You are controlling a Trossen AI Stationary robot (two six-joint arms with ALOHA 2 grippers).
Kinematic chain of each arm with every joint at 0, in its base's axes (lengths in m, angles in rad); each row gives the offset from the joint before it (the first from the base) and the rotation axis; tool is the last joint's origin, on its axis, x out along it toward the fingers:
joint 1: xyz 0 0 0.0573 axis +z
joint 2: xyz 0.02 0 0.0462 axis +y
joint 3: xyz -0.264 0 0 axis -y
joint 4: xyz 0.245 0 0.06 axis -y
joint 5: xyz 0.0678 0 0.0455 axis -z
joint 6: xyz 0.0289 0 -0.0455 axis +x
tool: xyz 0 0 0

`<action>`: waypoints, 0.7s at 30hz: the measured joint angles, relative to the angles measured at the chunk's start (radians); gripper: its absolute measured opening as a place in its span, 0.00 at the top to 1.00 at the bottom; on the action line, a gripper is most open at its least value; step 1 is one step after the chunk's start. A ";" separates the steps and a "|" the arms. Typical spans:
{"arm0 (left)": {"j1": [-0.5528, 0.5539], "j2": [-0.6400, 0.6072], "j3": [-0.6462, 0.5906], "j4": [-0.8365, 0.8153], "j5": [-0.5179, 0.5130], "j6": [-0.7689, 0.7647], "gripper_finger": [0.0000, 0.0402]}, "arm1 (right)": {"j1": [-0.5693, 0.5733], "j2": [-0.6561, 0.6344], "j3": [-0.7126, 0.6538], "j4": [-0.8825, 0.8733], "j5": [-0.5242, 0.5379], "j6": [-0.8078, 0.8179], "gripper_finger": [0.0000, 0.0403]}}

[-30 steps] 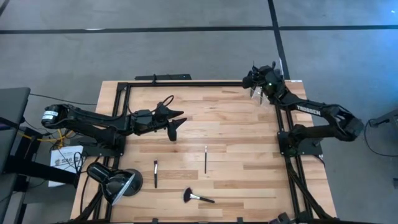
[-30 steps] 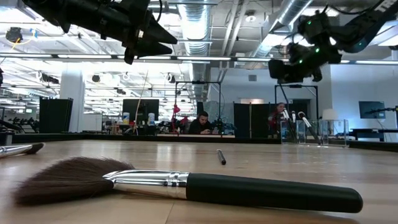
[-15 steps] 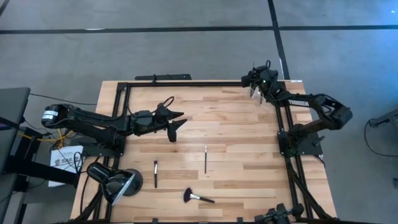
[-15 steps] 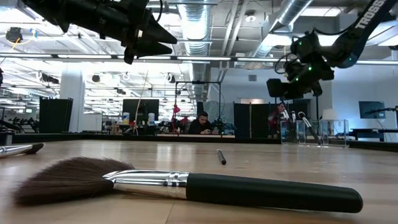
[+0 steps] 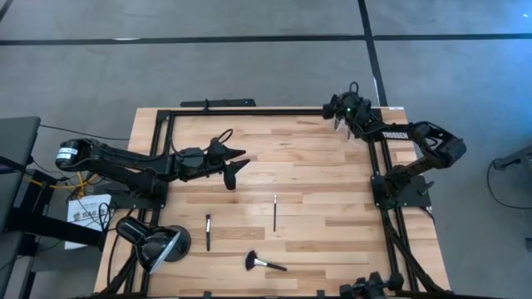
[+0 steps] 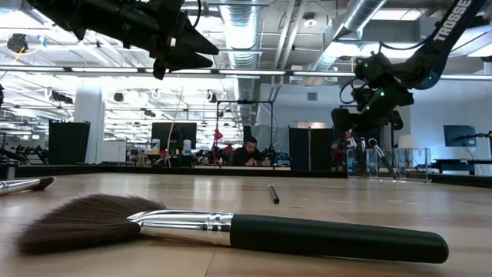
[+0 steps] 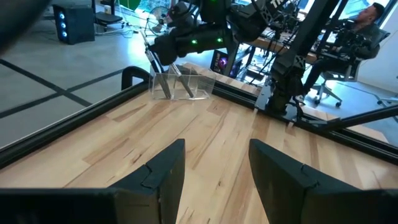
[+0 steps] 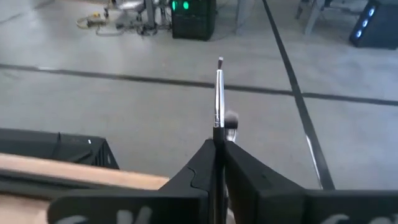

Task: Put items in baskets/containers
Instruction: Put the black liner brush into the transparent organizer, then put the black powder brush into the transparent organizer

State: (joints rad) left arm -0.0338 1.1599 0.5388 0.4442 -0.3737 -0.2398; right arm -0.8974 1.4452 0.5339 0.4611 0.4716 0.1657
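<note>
Right gripper [image 8: 219, 158] pinching slim silver-ferruled brush [image 8: 219, 93] upright, over clear holder [image 6: 367, 163]

Grey concrete floor [image 5: 249, 66] with dark lines; open hall, silver ducts [image 6: 246, 31] on the ceiling, white column [image 6: 94, 123], dark screens [image 6: 173, 137], a seated person [image 6: 247, 153] far behind

White lettering reading "TROSSEN" is carried on the right arm [image 5: 397, 131], as seen in the high view. The same lettering is seen, partly cut off, on that arm in the low view. Other text can be partly read on the white box at the left.
</note>
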 joint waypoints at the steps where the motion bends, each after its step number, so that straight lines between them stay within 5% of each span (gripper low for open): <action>1: 0.000 0.000 0.000 0.000 0.000 0.000 0.57 | 0.002 0.000 0.000 -0.010 0.000 0.007 0.93; 11: 0.000 0.000 0.000 -0.001 0.000 -0.004 0.57 | 0.057 -0.024 0.000 -0.106 0.000 0.071 0.88; 21: -0.018 0.000 0.000 -0.002 0.000 -0.004 0.57 | 0.086 -0.240 0.000 -0.369 0.006 0.073 0.82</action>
State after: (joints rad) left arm -0.0513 1.1599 0.5388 0.4423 -0.3732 -0.2440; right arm -0.8112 1.2054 0.5339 0.0924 0.4776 0.2384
